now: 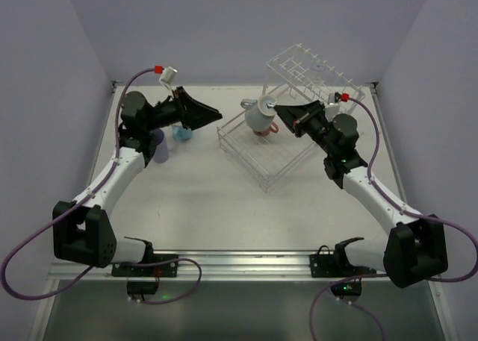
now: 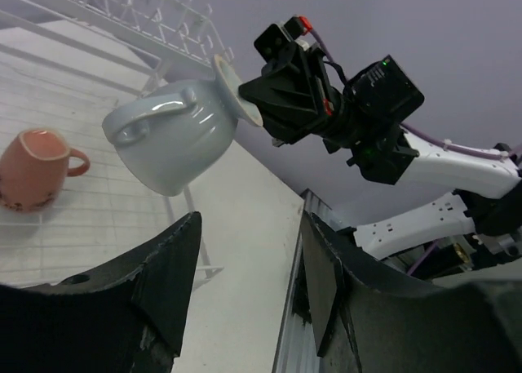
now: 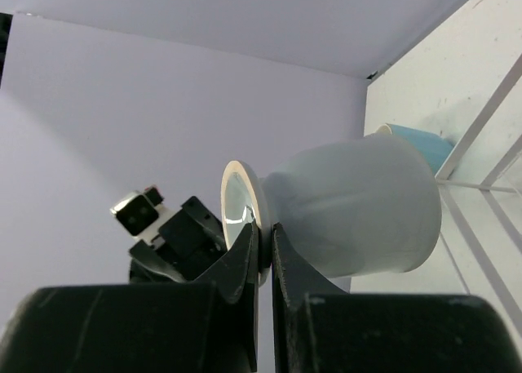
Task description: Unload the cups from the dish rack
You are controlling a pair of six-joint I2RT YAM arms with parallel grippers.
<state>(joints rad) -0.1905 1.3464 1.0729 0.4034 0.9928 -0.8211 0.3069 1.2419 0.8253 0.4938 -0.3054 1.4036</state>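
Overhead view. The right end effector [image 1: 275, 111] is clamped on the thin flared edge of the grey-blue mug [image 1: 258, 117] and holds it in the air over the low basket of the white dish rack [image 1: 258, 169]. Directly below that end effector, the salmon-pink mug [image 1: 267, 130] sits inside the basket, not yet unloaded. The left end effector [image 1: 213, 116] points toward the held mug and is near it but not touching. Just beneath the left end effector the light blue mug [image 1: 181, 133] stands on the tabletop [image 1: 224, 214]. To its left, beside the left wrist, stands the lavender mug [image 1: 158, 147]. Both are outside the rack.

Left wrist view. The left end effector's two dark fingers [image 2: 163, 283] stand apart with nothing between them. Ahead of them the grey-blue mug hangs tilted, handle toward the camera, pinched by the right end effector. The salmon-pink mug sits upright on the basket bars, ahead and to the left of the fingers.

Right wrist view. The right fingertips are pressed together on the mug's flared edge, and the mug's body sticks out beyond them. The light blue mug peeks out behind it.

By my judgement two mugs are done, the third is lifted but not set down, and the fourth is untouched.
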